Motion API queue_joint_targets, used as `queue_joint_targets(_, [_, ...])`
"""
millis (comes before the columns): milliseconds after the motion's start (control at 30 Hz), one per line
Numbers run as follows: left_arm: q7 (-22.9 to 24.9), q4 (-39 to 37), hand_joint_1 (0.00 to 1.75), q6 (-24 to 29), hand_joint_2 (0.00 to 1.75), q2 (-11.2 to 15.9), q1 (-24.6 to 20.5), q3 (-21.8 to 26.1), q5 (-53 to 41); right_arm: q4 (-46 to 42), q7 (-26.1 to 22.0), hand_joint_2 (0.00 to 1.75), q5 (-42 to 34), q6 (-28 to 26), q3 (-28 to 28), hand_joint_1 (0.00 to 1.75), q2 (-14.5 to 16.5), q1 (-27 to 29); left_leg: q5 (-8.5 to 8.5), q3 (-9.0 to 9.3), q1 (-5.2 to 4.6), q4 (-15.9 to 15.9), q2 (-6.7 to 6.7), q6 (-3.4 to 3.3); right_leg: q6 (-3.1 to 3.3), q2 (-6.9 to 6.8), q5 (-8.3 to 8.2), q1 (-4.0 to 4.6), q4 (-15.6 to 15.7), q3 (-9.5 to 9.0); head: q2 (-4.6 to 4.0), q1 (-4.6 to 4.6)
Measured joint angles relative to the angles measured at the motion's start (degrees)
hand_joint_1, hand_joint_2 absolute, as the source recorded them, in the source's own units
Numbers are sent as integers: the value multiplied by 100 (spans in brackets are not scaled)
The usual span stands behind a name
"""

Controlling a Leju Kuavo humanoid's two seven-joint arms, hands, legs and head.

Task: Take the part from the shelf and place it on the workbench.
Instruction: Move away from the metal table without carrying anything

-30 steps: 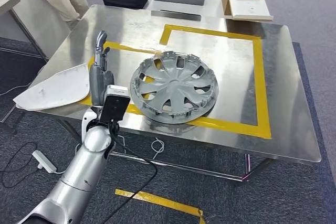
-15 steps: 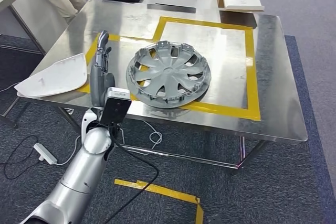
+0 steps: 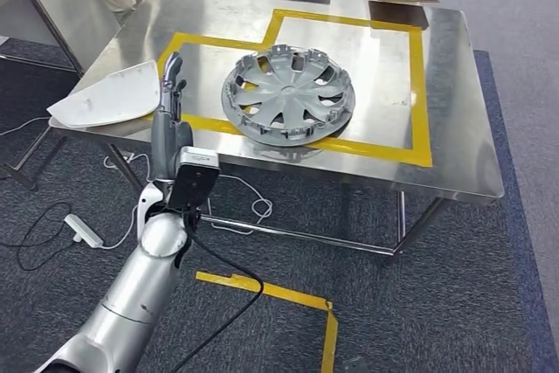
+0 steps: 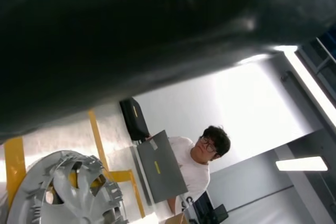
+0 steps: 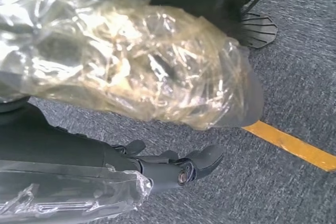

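Head view, left to right: a white panel (image 3: 106,98) lies at the workbench (image 3: 455,120) edge; the left hand (image 3: 169,111) stands upright beside it, fingers straight, holding nothing; the grey wheel cover (image 3: 288,96) rests flat inside the yellow tape (image 3: 419,93). Right hand (image 5: 174,169): state unclear.

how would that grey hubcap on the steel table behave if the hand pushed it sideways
The hubcap lies flat on its rim, so it would probably slide, not roll or tip. The polished table likely offers little grip. Thin spokes with open gaps suggest light, slightly flexible plastic. The left hand stands apart from it.
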State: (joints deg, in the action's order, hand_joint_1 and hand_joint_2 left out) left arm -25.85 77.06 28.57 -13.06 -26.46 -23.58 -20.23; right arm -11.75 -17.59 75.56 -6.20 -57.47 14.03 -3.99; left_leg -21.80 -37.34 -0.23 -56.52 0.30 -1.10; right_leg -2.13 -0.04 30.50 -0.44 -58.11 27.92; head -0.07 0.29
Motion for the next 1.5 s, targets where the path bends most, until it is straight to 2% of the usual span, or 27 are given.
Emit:
queue_joint_targets(67, [0,5,0,-3,0,-1,1,-4,-3,-1,-2,0,-2,-1,0,0,1,-1,94,-32,-1,7,5,71,67,6,106,22,319,-141,0,-8])
queue_joint_targets(133, [0,8,0,-7,0,-2,17,-12,-4,1,-2,0,-7,-2,-1,0,4,15,63,-63,19,-21,3,141,167,-8,36,16,323,-81,0,-8])
queue_joint_targets(200, [1,9,0,-11,0,5,35,-18,-4,1,-2,0,-12,-4,-2,0,7,20,-374,-196,38,-419,-5,209,250,-24,-62,1,329,-32,0,-31])
queue_joint_targets(267, [1,9,0,-20,0,13,64,-28,-3,1,-3,0,-15,-5,-2,0,7,22,-899,-399,50,-1177,-7,260,280,-26,-152,7,319,50,0,-51])
queue_joint_targets(300, [1,10,0,-24,0,17,90,-36,-3,1,-5,0,-14,-7,-3,0,7,26,-999,-449,53,-1473,-7,270,280,-25,-189,11,311,97,0,-50])
queue_joint_targets(333, [1,10,0,-30,0,21,119,-45,-1,2,-10,0,-10,-13,-2,0,7,31,-980,-416,54,-1580,-7,269,276,-23,-216,14,300,142,0,-51])
queue_joint_targets(367, [-1,14,0,-36,0,24,146,-58,7,2,-21,0,-5,-22,-2,0,7,34,-871,-278,54,-1462,-7,256,270,-22,-235,19,285,178,0,-51])
queue_joint_targets(433, [-9,39,0,-52,0,25,174,-92,32,2,-50,0,4,-48,-1,0,8,35,-607,216,47,-752,-10,195,257,-20,-252,31,249,225,0,-50])
queue_joint_targets(500, [-18,74,0,-63,0,22,184,-126,48,2,-71,0,5,-70,-1,0,10,29,-516,577,30,-169,-14,128,226,-20,-264,50,215,257,0,-46])
queue_joint_targets(600, [-21,97,0,-68,0,14,200,-140,56,2,-80,0,7,-83,-1,0,10,26,-518,616,30,1,-12,47,141,-20,-294,62,203,302,0,-46])
queue_joint_targets(667, [-21,110,0,-72,0,-2,201,-144,58,2,-82,0,6,-85,-1,0,9,29,-466,595,57,59,-5,-31,84,-13,-152,62,36,414,0,-25])
queue_joint_targets(767, [-21,122,0,-81,0,-14,224,-151,62,1,-106,0,21,-87,-1,0,6,32,-411,532,55,78,-2,-95,16,-4,399,33,-1025,910,0,14])
queue_joint_targets(800, [-21,123,0,-86,0,-11,243,-151,70,1,-127,0,33,-91,-1,0,4,34,-401,515,49,76,-11,-97,0,-5,506,26,-1351,1055,0,14])
queue_joint_targets(833, [-22,123,0,-92,0,-8,263,-151,80,1,-150,0,45,-95,-1,0,3,38,-392,505,45,74,-30,-94,-8,-4,501,23,-1479,1104,0,13])
queue_joint_targets(867, [-25,123,0,-98,0,-5,279,-151,90,1,-172,44,55,-101,-1,0,2,40,-384,500,44,70,-60,-88,-7,0,380,22,-1365,1037,0,15])
queue_joint_targets(900, [-31,123,0,-104,0,-6,290,-151,100,1,-191,87,59,-107,-1,0,1,42,-378,500,44,65,-99,-80,5,27,173,22,-1029,862,0,14])
queue_joint_targets(967, [-45,125,0,-124,0,-14,297,-156,125,1,-213,175,61,-116,1,0,-3,45,-366,484,36,46,-184,-57,48,212,-171,10,-212,439,0,12])
queue_joint_targets(1033, [-52,125,0,-162,0,-25,324,-168,197,2,-219,175,51,-123,2,0,-7,49,-333,424,30,21,-273,-1,81,349,-232,-1,183,229,0,8])
queue_joint_targets(1100, [-58,125,0,-197,0,-29,402,-176,286,1,-224,175,33,-132,1,0,-5,57,-296,370,30,14,-357,71,109,287,-219,-9,226,209,0,9])
queue_joint_targets(1167, [-70,125,0,-211,0,-29,471,-179,331,0,-232,175,21,-144,0,0,2,60,-394,303,27,-101,-308,137,167,184,-254,-34,256,207,0,-14])
queue_joint_targets(1200, [-76,125,0,-213,0,-29,487,-180,341,0,-235,175,19,-150,0,0,6,61,-542,206,28,-320,-241,171,198,123,-269,-47,273,206,0,-34])
queue_joint_targets(1267, [-84,125,0,-212,0,-23,517,-182,350,-1,-238,175,15,-158,0,0,7,71,-934,-116,49,-1067,-117,236,221,-1,-273,-43,270,217,0,-73])
queue_joint_targets(1333, [-86,125,0,-213,0,-10,565,-182,355,-1,-238,175,13,-162,-1,0,6,82,-1105,-342,67,-1616,-84,268,222,-130,-271,-38,261,225,0,-76])
queue_joint_targets(1367, [-86,125,0,-213,0,-6,583,-182,356,-1,-238,175,13,-163,-1,0,6,83,-1026,-312,71,-1586,-70,270,221,-195,-268,-37,256,227,0,-76])
queue_joint_targets(1400, [-86,125,0,-217,0,-4,592,-182,361,-1,-239,175,10,-163,-1,0,6,82,-849,-167,73,-1319,-40,264,218,-256,-261,-37,249,223,0,-76])
queue_joint_targets(1433, [-86,125,0,-230,0,-5,596,-182,378,-1,-239,175,4,-163,-1,0,7,80,-644,46,69,-911,50,251,208,-316,-250,-33,240,218,0,-76])
queue_joint_targets(1500, [-73,125,0,-315,0,-15,609,-184,476,-1,-242,175,-26,-164,-1,0,7,79,-421,383,25,-226,266,200,168,-420,-220,1,208,222,0,-79])
